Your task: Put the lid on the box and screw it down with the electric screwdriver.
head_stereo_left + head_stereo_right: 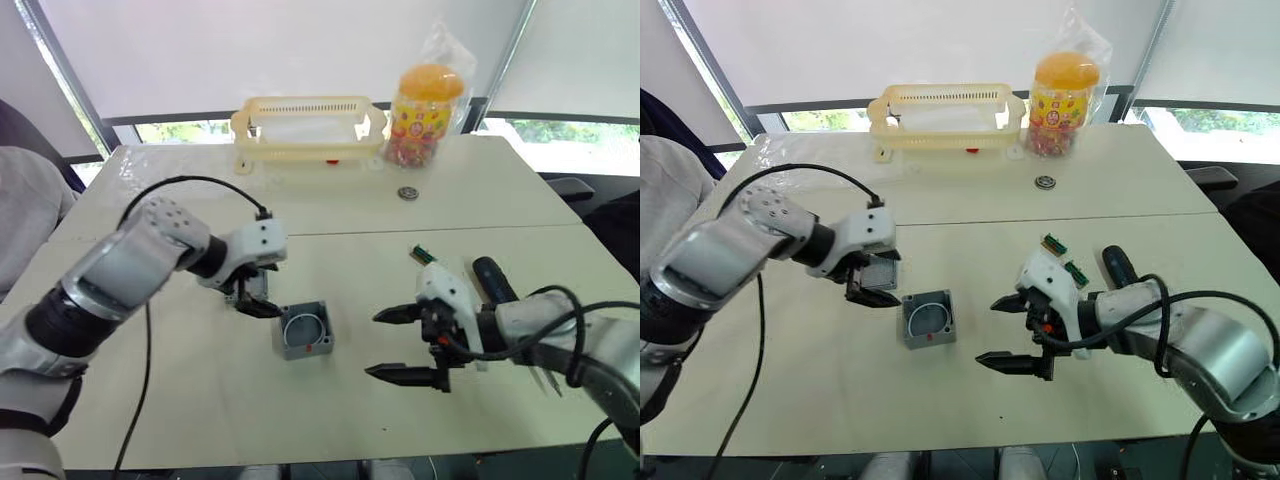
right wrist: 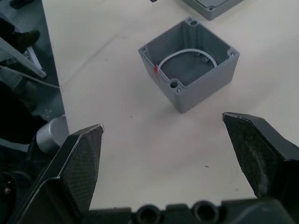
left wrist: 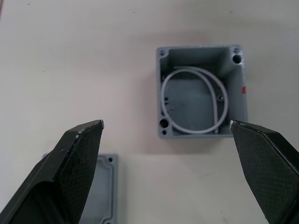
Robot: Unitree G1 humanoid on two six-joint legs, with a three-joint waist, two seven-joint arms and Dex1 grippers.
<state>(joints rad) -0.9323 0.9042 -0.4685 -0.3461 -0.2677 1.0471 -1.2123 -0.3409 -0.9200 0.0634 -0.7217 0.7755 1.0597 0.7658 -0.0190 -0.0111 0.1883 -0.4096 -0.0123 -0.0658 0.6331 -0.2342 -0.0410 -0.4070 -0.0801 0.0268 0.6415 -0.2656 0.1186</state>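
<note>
Not started yet imo: box sits open mid-table, lid flat beside it under my wide-open, empty left gripper, right gripper spread wide too, screwdriver on table by right arm.

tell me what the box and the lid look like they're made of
Box: looks like moulded grey plastic, matte, with thin even walls and cast-in corner screw posts. Lid: the same matte grey plastic by its look, with a raised rim and a corner hole.
</note>
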